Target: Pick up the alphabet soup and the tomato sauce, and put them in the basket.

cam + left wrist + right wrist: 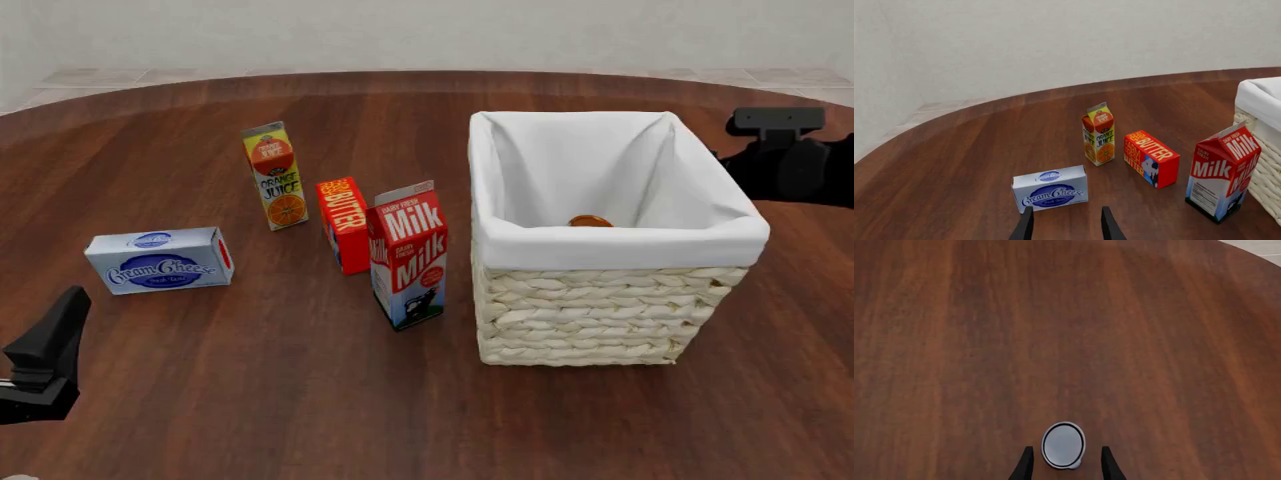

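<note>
Right gripper (1063,465) open, pointing straight down, fingers either side of a can (1063,445) seen end-on, silver top only, not clamped; which can, cannot tell. Left gripper (1066,225) open, empty, low over the table (954,165); cream cheese box (1050,189) just ahead, then juice carton (1098,134), butter box (1151,158), milk carton (1223,172), basket (614,300) beyond, something orange (590,221) inside.

left hand (1067,225) fingers parted, right hand (1066,464) fingers spread
</note>
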Tool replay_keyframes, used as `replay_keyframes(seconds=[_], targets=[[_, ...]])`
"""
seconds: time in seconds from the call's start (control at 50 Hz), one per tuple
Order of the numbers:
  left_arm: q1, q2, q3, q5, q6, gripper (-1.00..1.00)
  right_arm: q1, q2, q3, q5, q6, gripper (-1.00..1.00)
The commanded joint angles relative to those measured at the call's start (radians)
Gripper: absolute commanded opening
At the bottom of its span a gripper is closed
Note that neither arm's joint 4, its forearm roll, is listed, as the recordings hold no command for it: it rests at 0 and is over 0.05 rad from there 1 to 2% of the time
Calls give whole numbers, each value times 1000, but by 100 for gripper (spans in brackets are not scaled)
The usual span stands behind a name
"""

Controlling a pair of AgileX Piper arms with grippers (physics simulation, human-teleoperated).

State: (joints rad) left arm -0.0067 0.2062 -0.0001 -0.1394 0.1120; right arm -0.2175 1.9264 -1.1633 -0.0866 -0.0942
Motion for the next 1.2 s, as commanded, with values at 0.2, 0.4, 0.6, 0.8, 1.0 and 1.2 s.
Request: replay_keyframes(seconds=[0.2,0.4,0.6,0.8,1.0,1.2], targets=[[0,20,0,-20,-1,100,3,38,-13,-3,6,100],[2,17,0,-17,-3,100,3,54,-17,-4,3,100],[2,16,0,-17,-3,100,3,74,-10,-17,1,100],[2,11,0,-13,-3,100,-1,89,-14,-24,0,100],[1,2,0,-3,-2,100,7,105,-4,-42,11,100],[1,1,0,-3,-3,100,5,119,-10,-43,11,100]])
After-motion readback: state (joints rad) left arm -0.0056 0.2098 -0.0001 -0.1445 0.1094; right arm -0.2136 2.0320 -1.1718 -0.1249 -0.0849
